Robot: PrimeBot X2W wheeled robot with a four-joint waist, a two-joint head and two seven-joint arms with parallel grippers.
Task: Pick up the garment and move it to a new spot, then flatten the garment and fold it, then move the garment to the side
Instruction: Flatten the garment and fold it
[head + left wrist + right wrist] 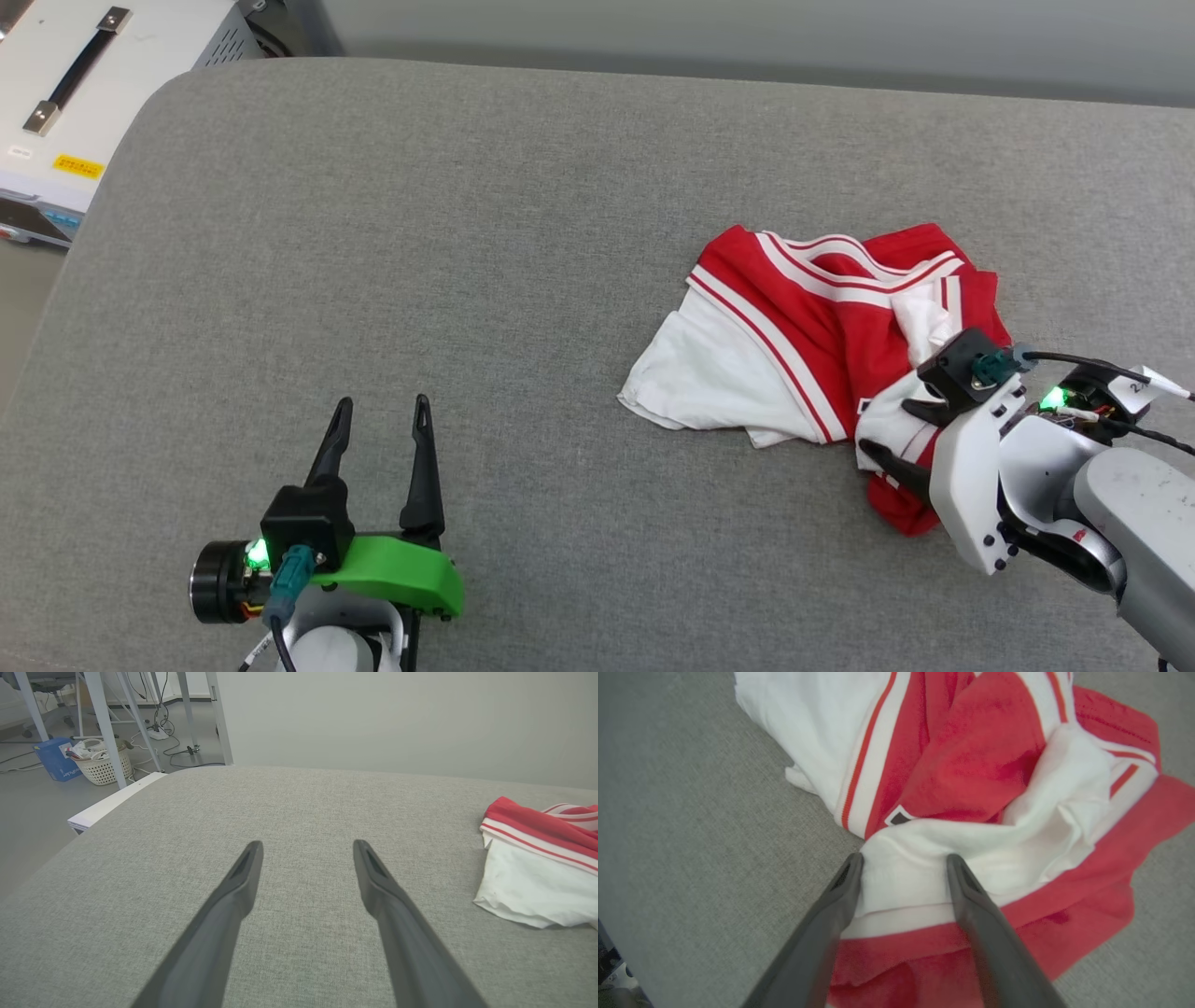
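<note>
Garment (794, 317) is lying crumpled on the counter (467, 233), toward its right side. The red body is bunching up and one white sleeve is spreading toward the counter's middle. Right gripper (889, 427) is sitting over the counter's near-right part, jaws spread and not clamped, fingers (840, 891) straddling a white fold and touching it both sides. Left gripper (383, 403) is hovering over the counter's near-left part, jaws wide apart, grasping nothing.
</note>
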